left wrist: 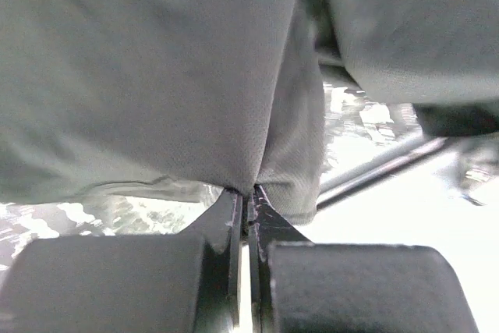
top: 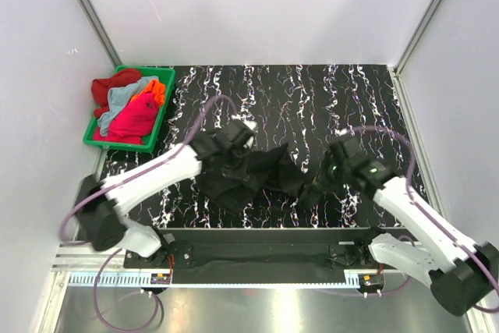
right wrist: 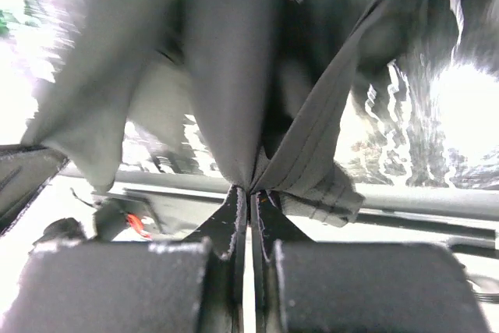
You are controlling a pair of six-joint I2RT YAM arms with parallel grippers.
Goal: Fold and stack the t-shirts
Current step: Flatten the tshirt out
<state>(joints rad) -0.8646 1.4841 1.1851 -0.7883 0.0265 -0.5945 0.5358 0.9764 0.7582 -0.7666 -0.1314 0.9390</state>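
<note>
The black t-shirt (top: 253,173) hangs bunched between my two grippers above the middle of the marbled table. My left gripper (top: 221,154) is shut on its left part; in the left wrist view the cloth (left wrist: 156,76) is pinched at the fingertips (left wrist: 249,193). My right gripper (top: 316,185) is shut on its right part; in the right wrist view a hemmed edge (right wrist: 312,161) is pinched at the fingertips (right wrist: 251,191). Red (top: 104,90), light blue (top: 125,97), orange (top: 156,89) and magenta-pink (top: 134,120) t-shirts lie heaped in the bin.
The green plastic bin (top: 165,103) stands at the table's far left corner. White walls enclose the table on three sides. A black rail (top: 265,253) with the arm bases runs along the near edge.
</note>
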